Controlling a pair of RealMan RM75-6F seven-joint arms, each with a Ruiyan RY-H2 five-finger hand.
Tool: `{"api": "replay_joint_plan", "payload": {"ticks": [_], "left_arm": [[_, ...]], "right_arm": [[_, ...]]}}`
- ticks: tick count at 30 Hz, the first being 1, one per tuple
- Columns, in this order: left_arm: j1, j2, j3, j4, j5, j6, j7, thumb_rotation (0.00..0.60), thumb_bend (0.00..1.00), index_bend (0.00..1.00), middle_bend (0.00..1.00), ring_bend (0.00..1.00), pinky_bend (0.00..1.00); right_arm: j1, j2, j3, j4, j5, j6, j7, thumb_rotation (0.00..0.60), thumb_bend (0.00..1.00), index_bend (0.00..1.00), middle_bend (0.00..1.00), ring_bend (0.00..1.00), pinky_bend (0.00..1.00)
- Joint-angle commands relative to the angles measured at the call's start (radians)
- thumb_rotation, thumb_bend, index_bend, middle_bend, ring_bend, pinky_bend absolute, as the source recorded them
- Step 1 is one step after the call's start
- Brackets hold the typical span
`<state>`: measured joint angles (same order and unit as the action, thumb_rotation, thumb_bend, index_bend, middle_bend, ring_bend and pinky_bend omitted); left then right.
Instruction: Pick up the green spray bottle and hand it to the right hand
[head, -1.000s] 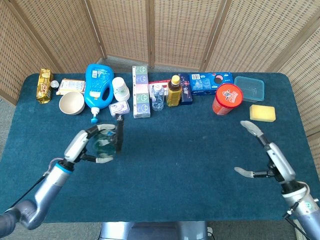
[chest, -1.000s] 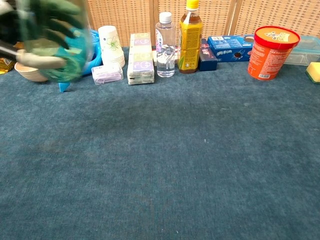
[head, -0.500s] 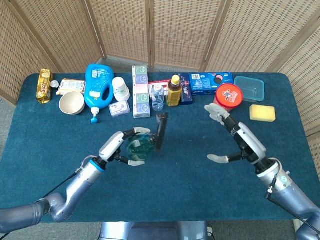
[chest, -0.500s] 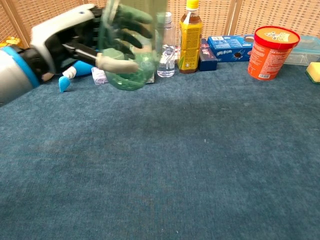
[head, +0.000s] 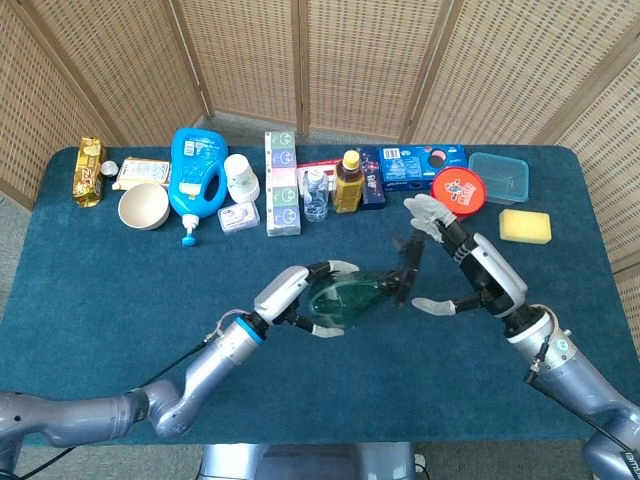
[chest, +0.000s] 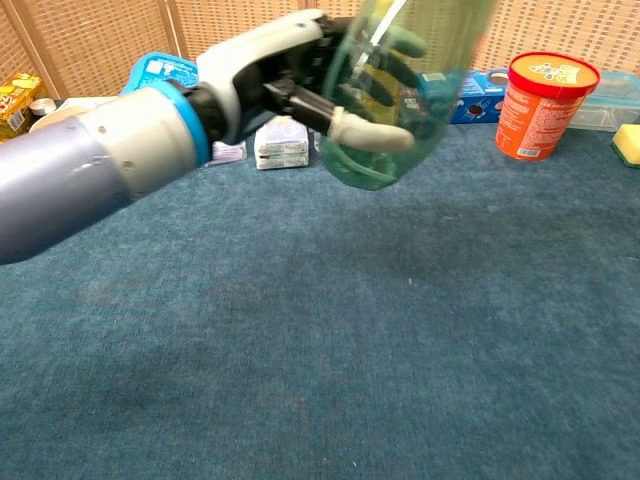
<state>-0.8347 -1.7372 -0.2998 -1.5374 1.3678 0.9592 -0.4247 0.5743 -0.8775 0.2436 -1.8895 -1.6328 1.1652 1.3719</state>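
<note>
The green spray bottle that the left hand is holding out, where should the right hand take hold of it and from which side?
Probably the upper body, just below the dark nozzle. The left hand wraps the lower part of the green spray bottle, which lies tilted with its nozzle end toward the right hand. That end looks free, so the right hand, fingers spread, could come in from its own side and close around it.

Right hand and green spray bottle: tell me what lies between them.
Nothing. In the head view the green spray bottle, gripped by the left hand, points its black nozzle into the right hand, whose fingers are spread around it; contact unclear.
</note>
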Motion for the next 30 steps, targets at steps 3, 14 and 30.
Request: {"api": "replay_joint_plan", "payload": {"ticks": [3, 14, 30], "left_arm": [[-0.023, -0.031, -0.015, 0.002, -0.049, -0.018, 0.037, 0.6, 0.0, 0.43, 0.42, 0.42, 0.56], [-0.045, -0.055, -0.033, 0.021, -0.083, -0.035, 0.031, 0.6, 0.0, 0.43, 0.42, 0.42, 0.56], [-0.049, -0.069, -0.02, 0.015, -0.104, -0.043, 0.036, 0.6, 0.0, 0.43, 0.42, 0.42, 0.56]], "right_arm": [[0.012, 0.019, 0.004, -0.012, -0.005, 0.01, 0.012, 0.6, 0.0, 0.01, 0.02, 0.0, 0.07], [0.051, 0.006, -0.009, -0.056, -0.006, -0.016, -0.021, 0.6, 0.0, 0.01, 0.02, 0.0, 0.07], [0.089, -0.045, 0.034, -0.137, 0.157, -0.054, -0.232, 0.6, 0.0, 0.1, 0.2, 0.11, 0.08]]}}
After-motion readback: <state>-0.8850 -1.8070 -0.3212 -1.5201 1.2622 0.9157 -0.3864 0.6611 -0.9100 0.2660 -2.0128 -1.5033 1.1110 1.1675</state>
